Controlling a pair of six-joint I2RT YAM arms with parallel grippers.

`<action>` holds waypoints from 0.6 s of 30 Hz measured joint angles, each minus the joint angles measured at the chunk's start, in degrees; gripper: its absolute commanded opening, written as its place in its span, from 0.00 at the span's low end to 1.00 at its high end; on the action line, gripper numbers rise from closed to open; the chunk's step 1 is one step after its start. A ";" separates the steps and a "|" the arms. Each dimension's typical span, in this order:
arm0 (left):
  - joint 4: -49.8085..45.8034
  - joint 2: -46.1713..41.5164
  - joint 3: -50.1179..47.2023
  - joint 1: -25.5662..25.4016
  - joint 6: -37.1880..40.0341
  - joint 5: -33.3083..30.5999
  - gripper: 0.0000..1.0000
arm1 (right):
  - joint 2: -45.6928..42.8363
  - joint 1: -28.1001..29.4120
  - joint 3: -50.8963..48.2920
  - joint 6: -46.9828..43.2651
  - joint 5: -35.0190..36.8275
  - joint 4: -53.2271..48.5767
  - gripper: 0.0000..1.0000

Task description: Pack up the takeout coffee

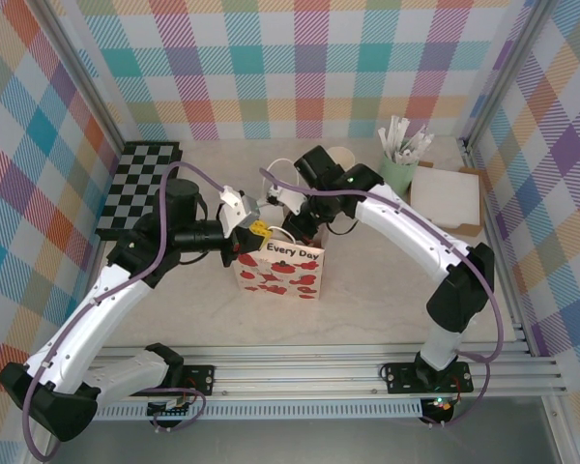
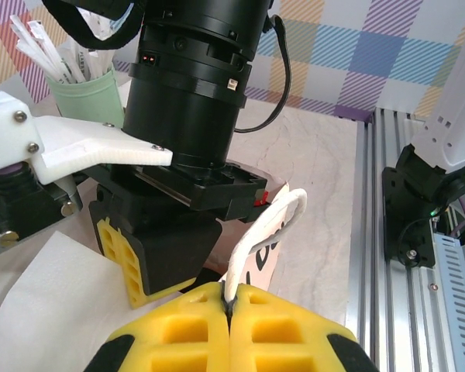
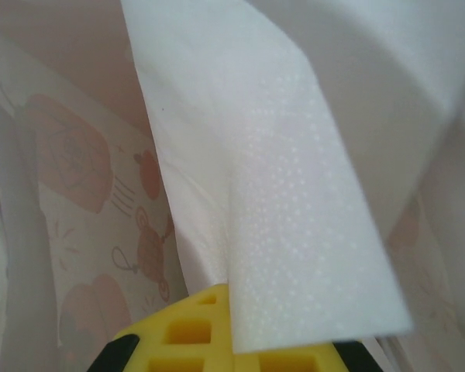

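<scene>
A white paper bag (image 1: 280, 271) with red print stands upright mid-table. My left gripper (image 1: 258, 230) is shut on its white cord handle (image 2: 257, 236), and the cord loops up out of the closed yellow jaws (image 2: 231, 298). My right gripper (image 1: 302, 227) reaches down into the bag's mouth. In the right wrist view its jaws (image 3: 231, 298) are shut on a white dimpled napkin (image 3: 294, 232), with the bag's inner wall (image 3: 77, 201) all around. The takeout coffee is hidden.
A mint tumbler of white sticks (image 1: 399, 164) and a white stack on a brown base (image 1: 447, 198) sit at the back right. A pale lidless cup (image 1: 341, 155) stands behind the right arm. A checkerboard (image 1: 140, 188) lies at the back left.
</scene>
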 measured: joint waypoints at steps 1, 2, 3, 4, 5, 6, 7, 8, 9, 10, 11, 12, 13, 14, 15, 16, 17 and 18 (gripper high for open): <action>0.00 0.02 0.00 0.00 -0.11 -0.42 0.00 | 0.15 0.04 0.00 -0.24 0.07 -0.17 0.04; 0.00 0.02 0.00 0.00 -0.15 -0.59 0.00 | 0.26 0.09 0.00 -0.61 0.17 -0.42 0.06; 0.00 0.02 0.00 0.00 -0.28 -0.85 0.00 | 0.31 0.09 0.04 -1.18 0.17 -0.83 0.07; 0.00 0.02 0.00 0.00 -0.52 -1.01 0.01 | 0.37 0.09 0.24 -1.90 0.20 -1.73 0.10; 0.00 0.02 0.00 0.00 -0.79 -1.29 0.05 | 0.44 0.09 0.61 -2.93 0.15 -2.93 0.16; 0.00 0.02 0.00 0.00 -1.01 -1.51 0.08 | 0.48 0.09 1.14 -3.91 0.15 -4.13 0.24; 0.04 0.00 0.00 0.00 -1.33 -1.84 0.13 | 0.50 0.09 1.90 -4.70 0.20 -5.49 0.32; 0.07 0.00 0.00 0.00 -1.73 -2.32 0.20 | 0.50 0.09 2.71 -5.62 0.22 -6.43 0.37; 0.07 0.00 0.00 0.00 -2.40 -2.95 0.25 | 0.48 0.09 3.56 -6.38 0.33 -6.99 0.41; 0.07 -0.02 0.00 0.00 -3.06 -3.89 0.33 | 0.44 0.09 4.50 -6.58 0.33 -7.10 0.44; 0.09 -0.07 0.00 0.00 -3.61 -5.09 0.48 | 0.00 0.09 4.92 -6.54 0.15 -6.58 0.47; 0.09 -0.20 0.00 0.00 -4.52 -6.21 0.57 | -0.59 0.09 4.92 -6.67 0.15 -6.08 0.48; 0.04 -0.48 0.00 0.02 -5.09 -7.56 0.62 | -1.68 0.09 4.83 -6.32 0.09 -5.38 0.50; -0.02 -0.96 0.00 0.07 -5.99 -8.70 0.67 | -3.17 0.09 4.52 -5.84 0.07 -4.22 0.53; -0.11 -1.46 0.00 0.17 -6.78 -9.53 0.70 | -4.57 0.09 4.15 -5.44 0.24 -3.21 0.56; -0.22 -2.05 0.02 0.31 -7.56 -10.25 0.72 | -6.49 0.09 3.41 -4.92 0.72 -1.86 0.60; -0.31 -2.71 0.02 0.52 -8.59 -11.04 0.75 | -8.68 0.09 2.62 -3.85 1.90 -0.61 0.65; -0.31 -3.21 0.02 0.72 -9.51 -11.85 0.80 | -10.43 0.09 2.01 -3.08 3.17 0.42 0.71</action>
